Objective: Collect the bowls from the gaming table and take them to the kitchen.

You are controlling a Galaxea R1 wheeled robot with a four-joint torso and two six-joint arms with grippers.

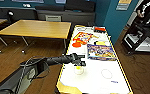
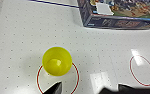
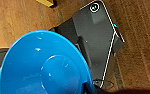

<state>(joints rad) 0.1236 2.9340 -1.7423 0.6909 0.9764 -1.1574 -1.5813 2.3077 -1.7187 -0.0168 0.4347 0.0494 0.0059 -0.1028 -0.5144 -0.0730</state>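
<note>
A yellow bowl [image 1: 79, 69] stands upright on the white gaming table [image 1: 98, 81], inside a red circle mark. In the left wrist view the yellow bowl [image 2: 57, 61] sits just ahead of my left gripper [image 2: 90, 89], whose fingertips [image 2: 55, 88] stand wide apart, open and not touching it. In the head view my left arm reaches over the table's near left edge, with the left gripper [image 1: 80, 62] just above the bowl. A blue bowl [image 3: 41, 67] hangs above the floor in the right wrist view, tilted, with my right gripper shut on its rim.
A colourful board-game box [image 1: 101, 52] lies further along the table, with orange items [image 1: 77, 44] behind it. A wooden table [image 1: 36, 28] stands at the left. A dark cart [image 1: 143, 37] and a person [image 1: 146, 10] are at the right. My dark base [image 3: 96, 37] is below the blue bowl.
</note>
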